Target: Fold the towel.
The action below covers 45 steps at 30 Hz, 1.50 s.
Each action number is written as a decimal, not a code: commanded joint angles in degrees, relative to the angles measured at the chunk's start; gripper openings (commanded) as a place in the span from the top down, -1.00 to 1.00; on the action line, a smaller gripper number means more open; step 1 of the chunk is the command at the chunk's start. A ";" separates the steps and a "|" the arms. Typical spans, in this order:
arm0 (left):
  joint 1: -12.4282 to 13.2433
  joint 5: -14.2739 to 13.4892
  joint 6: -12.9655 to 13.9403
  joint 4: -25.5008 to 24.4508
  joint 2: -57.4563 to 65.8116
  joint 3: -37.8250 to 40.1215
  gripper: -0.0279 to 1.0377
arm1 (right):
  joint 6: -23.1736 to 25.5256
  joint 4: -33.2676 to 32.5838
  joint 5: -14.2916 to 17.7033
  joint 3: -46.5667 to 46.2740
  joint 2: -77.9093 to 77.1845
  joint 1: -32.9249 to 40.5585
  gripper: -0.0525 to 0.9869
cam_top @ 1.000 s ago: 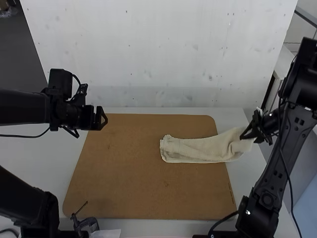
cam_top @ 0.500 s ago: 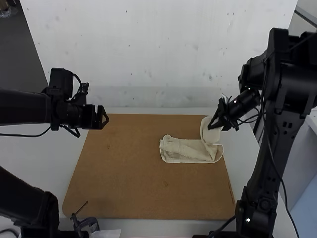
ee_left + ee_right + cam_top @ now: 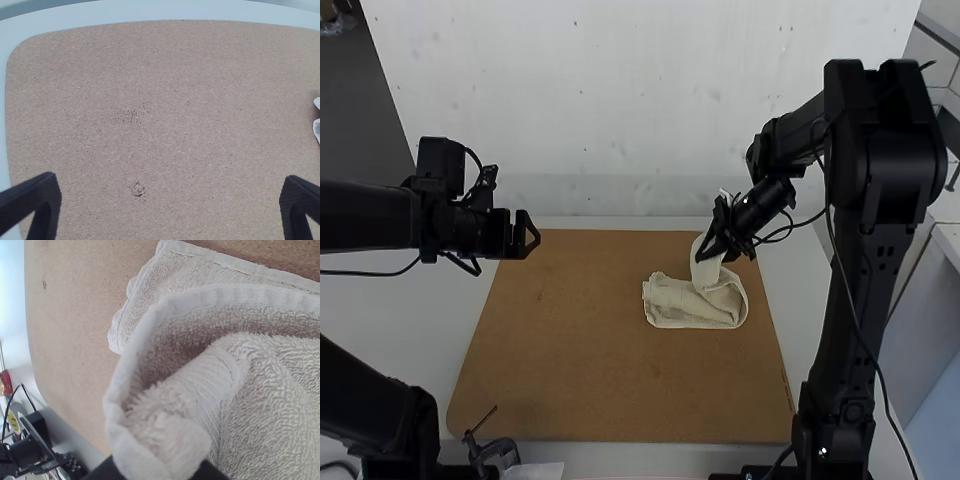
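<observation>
The cream towel [image 3: 685,302] lies as a folded strip on the brown board, its right part curling up and back over itself. Its raised end is pinched by my right gripper [image 3: 708,252], which hangs above the towel's right half. In the right wrist view the towel [image 3: 270,380] rises in a curved loop, and my right gripper [image 3: 160,470] is shut on the bunched end. My left gripper [image 3: 530,237] stays over the board's far left corner, fingers apart with nothing between them. Seen in the left wrist view, the left gripper [image 3: 167,205] is wide open above bare board.
The brown board [image 3: 570,370] rests on a white table [image 3: 410,320], with a pale upright wall [image 3: 640,110] behind it. A small clamp-like device [image 3: 495,450] stands at the board's near left edge.
The right gripper has carried the towel's right end leftward, from beyond the board's right edge to above the strip, so the towel now bends back on itself. The left arm has stayed still.
</observation>
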 commanded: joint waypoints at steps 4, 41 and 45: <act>0.40 1.74 -0.32 0.53 -1.04 2.21 -0.89 | 7.60 3.51 -0.61 2.09 0.10 4.89 0.85; 3.22 4.65 -0.06 0.53 -2.97 0.98 -0.89 | 16.12 13.88 1.06 1.74 4.67 13.24 -0.97; 3.22 4.65 -0.06 0.62 -2.97 0.98 -0.89 | 16.12 10.72 1.06 3.41 0.89 11.40 -0.97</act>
